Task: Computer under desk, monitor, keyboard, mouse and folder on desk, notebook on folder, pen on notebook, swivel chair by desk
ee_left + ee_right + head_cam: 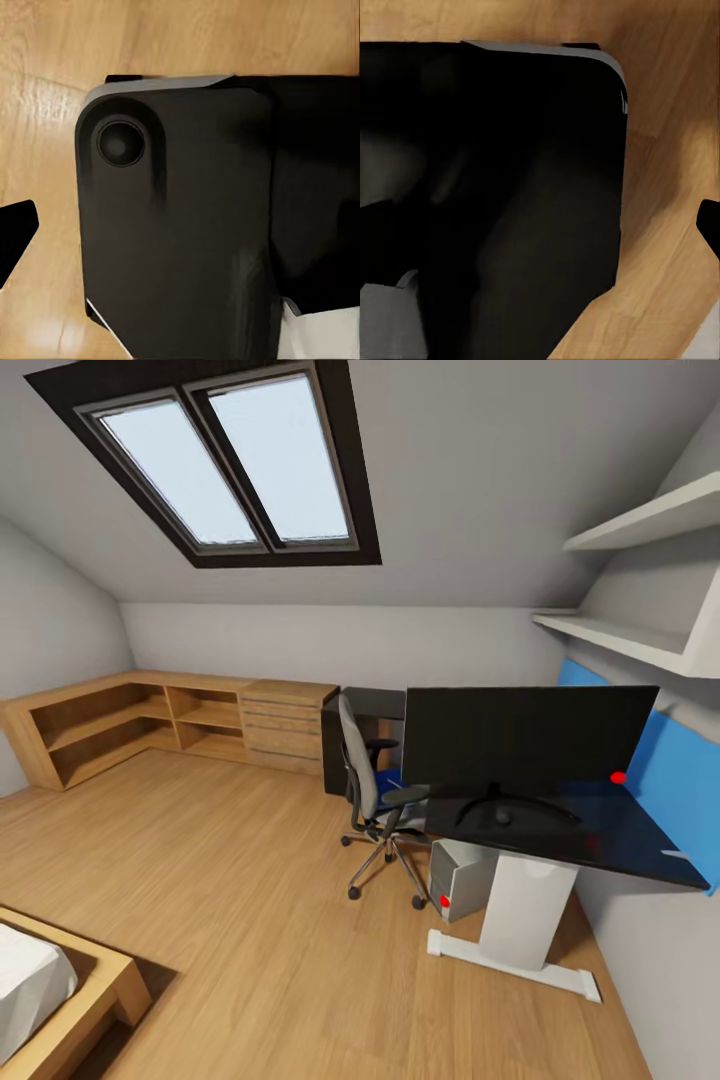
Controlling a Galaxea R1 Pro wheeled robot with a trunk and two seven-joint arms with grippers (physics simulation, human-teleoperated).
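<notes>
1. In the attic bedroom, the head view took in the light wood floor [230, 880], the sloped ceiling and the black-framed skylight [225, 460].
2. Both wrist views looked down at the floor past a large black part of the robot's own body [195, 225]; a dark tip showed at the edge of each, too little to tell whether either pincer was released or clenched.
3. No writing or label could be read anywhere.
4. The desk [600, 840], glossy black on a white pedestal leg with a white foot bar, stood against the right wall.
5. The monitor [525, 740] stood upright on the desk, its curved black foot on the desktop and a red dot at its lower corner.
6. The computer [458, 880] stood on the floor under the desk, just beside the pedestal, a red light on its front.
7. The swivel chair [375, 800] stood at the desk's left, its back towards the room, with a patch of blue on its seat, likely the folder [392, 778].
8. Low oak shelving and drawers [180, 725] lined the far wall, white shelves [640, 580] hung above the desk, and a bed corner [60, 990] showed at lower left.
</notes>
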